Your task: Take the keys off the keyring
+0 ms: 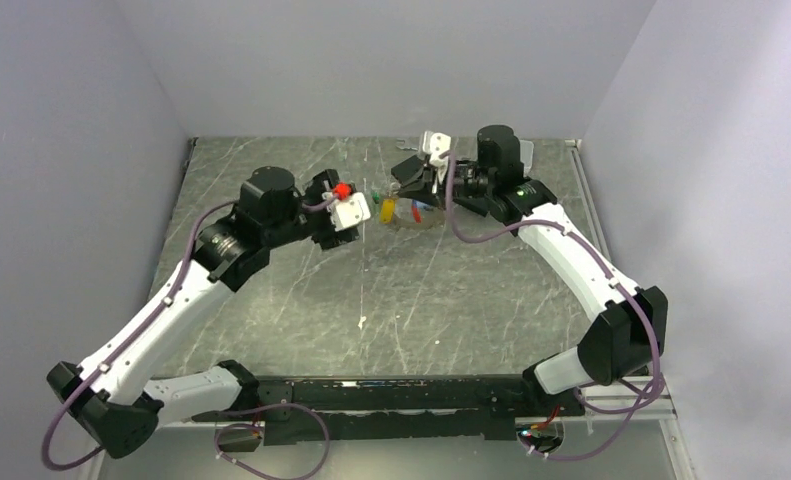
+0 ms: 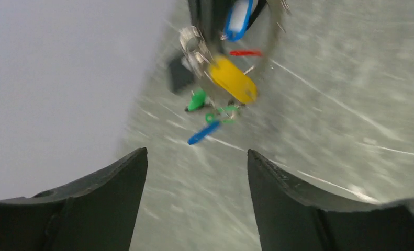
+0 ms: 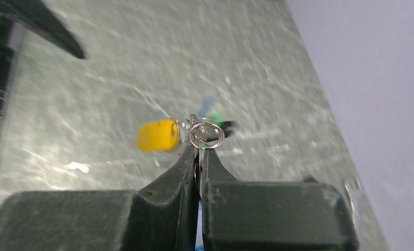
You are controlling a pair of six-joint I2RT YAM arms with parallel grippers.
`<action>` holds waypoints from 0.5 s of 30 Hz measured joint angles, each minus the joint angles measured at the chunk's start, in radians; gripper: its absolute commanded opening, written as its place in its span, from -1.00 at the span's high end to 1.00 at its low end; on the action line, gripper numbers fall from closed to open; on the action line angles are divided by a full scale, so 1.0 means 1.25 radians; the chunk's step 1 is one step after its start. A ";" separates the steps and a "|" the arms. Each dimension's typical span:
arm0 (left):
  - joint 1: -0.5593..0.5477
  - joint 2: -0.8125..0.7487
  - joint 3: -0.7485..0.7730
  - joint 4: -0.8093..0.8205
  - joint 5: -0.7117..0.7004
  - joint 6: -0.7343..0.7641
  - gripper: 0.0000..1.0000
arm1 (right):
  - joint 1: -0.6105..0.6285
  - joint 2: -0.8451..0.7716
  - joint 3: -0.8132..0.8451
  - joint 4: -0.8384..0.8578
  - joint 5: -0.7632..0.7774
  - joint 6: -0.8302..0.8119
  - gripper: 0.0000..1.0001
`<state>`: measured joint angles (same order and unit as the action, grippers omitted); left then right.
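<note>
Top external: right pincer [image 3: 199, 150] tight on keyring [image 2: 270, 47] by far edge of table [image 1: 271, 150]; left pincer [image 2: 197, 159] wide, near.

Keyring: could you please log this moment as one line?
right gripper: shut on keyring | left gripper: open, facing keys | keys: bunched by keyring

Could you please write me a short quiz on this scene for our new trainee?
1. True or false: the left gripper is shut on a key.
2. Which holds the keyring? A) left gripper B) right gripper C) neither.
3. Fill in: in the right wrist view, the key head nearest the right gripper is ____.
Key: 1 false; 2 B; 3 yellow.
</note>
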<state>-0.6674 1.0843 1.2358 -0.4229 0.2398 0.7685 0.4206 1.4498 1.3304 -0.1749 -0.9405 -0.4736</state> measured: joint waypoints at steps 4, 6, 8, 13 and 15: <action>0.097 0.061 0.027 -0.173 0.095 -0.237 -0.72 | 0.022 -0.001 0.000 -0.111 0.185 -0.133 1.00; 0.168 0.119 0.082 -0.250 0.180 -0.309 -0.82 | 0.038 -0.001 0.000 -0.139 0.296 -0.195 1.00; 0.251 0.199 0.166 -0.323 0.292 -0.361 -0.98 | 0.056 -0.001 0.000 -0.147 0.399 -0.266 1.00; 0.348 0.320 0.266 -0.427 0.515 -0.390 -0.99 | 0.102 -0.012 -0.039 -0.129 0.585 -0.415 1.00; 0.364 0.336 0.265 -0.443 0.572 -0.391 -0.99 | 0.119 -0.014 -0.068 -0.116 0.640 -0.466 1.00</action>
<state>-0.2123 1.5047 1.5673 -0.9764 0.9550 0.2798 0.5694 1.4322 1.2453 -0.3202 -0.1402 -1.0561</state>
